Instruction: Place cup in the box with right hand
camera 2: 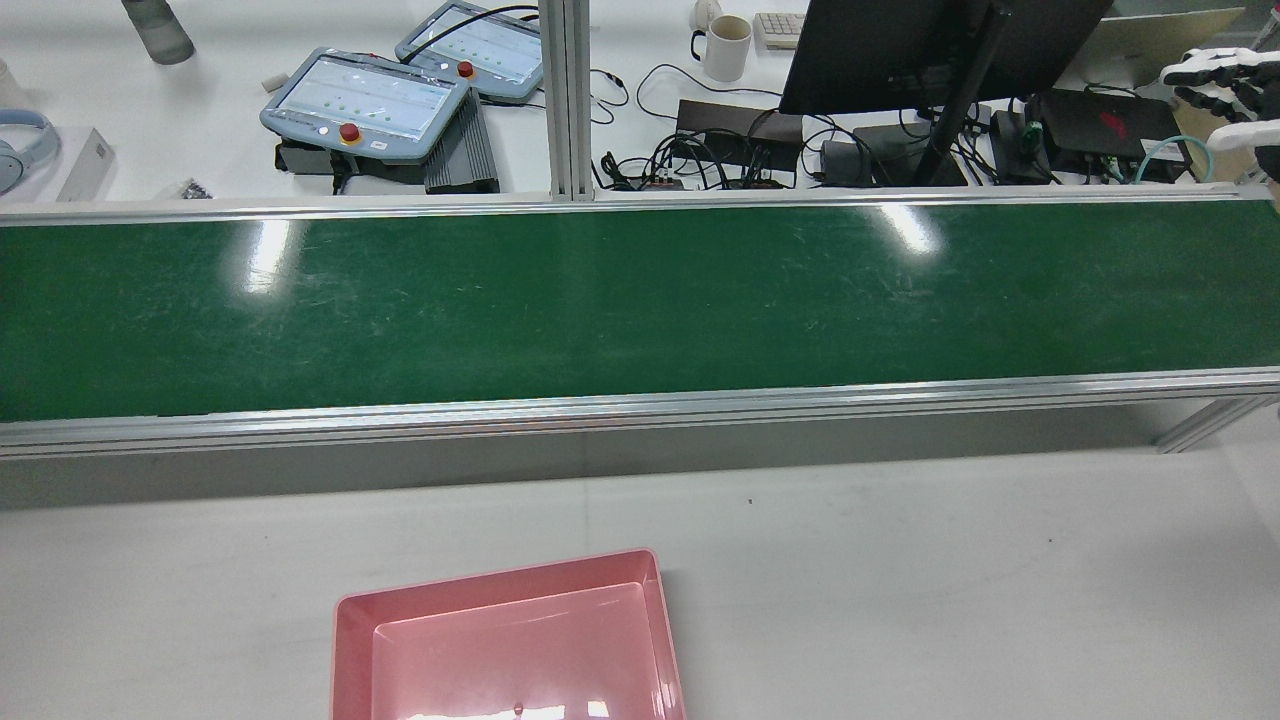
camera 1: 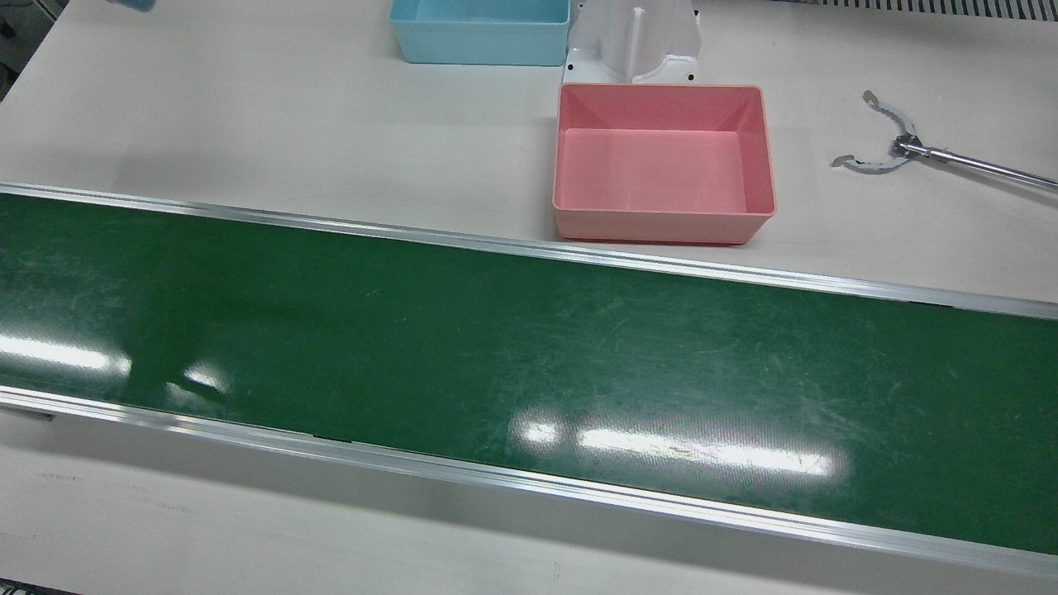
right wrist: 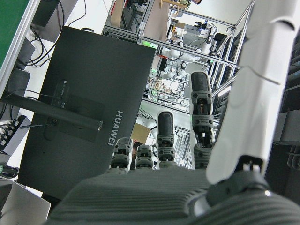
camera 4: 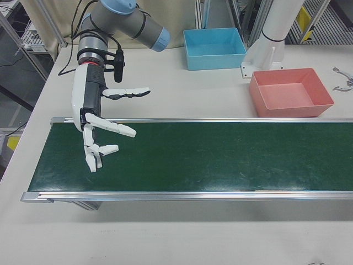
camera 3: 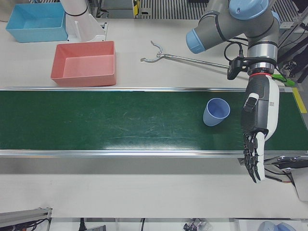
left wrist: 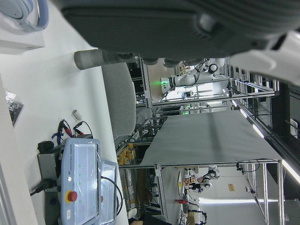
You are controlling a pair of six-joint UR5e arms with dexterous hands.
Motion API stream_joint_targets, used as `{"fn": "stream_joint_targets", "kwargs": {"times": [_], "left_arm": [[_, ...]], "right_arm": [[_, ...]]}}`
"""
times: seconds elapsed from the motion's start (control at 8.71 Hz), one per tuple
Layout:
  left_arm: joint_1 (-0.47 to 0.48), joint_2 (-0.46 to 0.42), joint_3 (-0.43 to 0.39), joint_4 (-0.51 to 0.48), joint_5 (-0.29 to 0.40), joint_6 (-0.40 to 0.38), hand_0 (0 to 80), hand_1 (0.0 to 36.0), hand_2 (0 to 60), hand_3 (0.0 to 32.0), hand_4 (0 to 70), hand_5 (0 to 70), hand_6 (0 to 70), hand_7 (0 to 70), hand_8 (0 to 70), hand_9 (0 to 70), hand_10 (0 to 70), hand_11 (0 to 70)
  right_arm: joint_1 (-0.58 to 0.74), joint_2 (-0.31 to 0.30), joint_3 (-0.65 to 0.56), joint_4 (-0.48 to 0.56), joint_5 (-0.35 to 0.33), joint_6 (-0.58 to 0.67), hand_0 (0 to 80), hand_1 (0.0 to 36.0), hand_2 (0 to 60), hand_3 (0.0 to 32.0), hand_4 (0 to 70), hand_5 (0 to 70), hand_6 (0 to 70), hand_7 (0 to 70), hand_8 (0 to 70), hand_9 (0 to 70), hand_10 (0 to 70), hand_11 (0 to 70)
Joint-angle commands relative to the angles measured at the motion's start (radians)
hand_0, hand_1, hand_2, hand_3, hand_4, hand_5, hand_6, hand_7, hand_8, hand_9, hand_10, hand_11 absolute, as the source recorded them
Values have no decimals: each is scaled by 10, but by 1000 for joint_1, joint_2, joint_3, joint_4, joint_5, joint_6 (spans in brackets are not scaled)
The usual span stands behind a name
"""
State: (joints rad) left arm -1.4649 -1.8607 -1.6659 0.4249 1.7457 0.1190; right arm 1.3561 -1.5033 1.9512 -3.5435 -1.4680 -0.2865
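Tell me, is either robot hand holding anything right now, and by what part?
Nothing is held. The right hand hangs open above the belt, and the left hand hangs open beside the blue cup, not touching it.

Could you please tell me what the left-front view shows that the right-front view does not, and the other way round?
Only the left-front view shows the blue cup on the belt and the left robot hand, open, hanging near it. Only the right-front view shows the right robot hand, open with fingers spread, over the belt's far end. Both show the green conveyor belt, the pink box, the blue box and the metal tongs, though the right-front view catches only their tip.
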Motion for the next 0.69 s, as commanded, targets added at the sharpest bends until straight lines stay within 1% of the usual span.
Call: {"fn": "stream_joint_targets", "kwargs": {"times": [0.0, 0.46, 0.57], "left_arm": [[0, 0, 0, 0, 0, 1, 0, 0, 0, 0, 0, 0, 0, 0, 0, 0, 0, 0], [0, 0, 0, 0, 0, 1, 0, 0, 0, 0, 0, 0, 0, 0, 0, 0, 0, 0], [0, 0, 0, 0, 0, 1, 0, 0, 0, 0, 0, 0, 0, 0, 0, 0, 0, 0]], "right_arm": [[0, 0, 0, 0, -2, 1, 569, 124, 0, 0, 419, 54, 120, 506, 33, 130, 84, 138], [0, 0, 0, 0, -2, 0, 570, 124, 0, 0, 418, 55, 120, 506, 32, 129, 85, 139], [0, 0, -1, 0, -2, 0, 569, 125, 0, 0, 421, 55, 122, 515, 33, 131, 86, 141]]}}
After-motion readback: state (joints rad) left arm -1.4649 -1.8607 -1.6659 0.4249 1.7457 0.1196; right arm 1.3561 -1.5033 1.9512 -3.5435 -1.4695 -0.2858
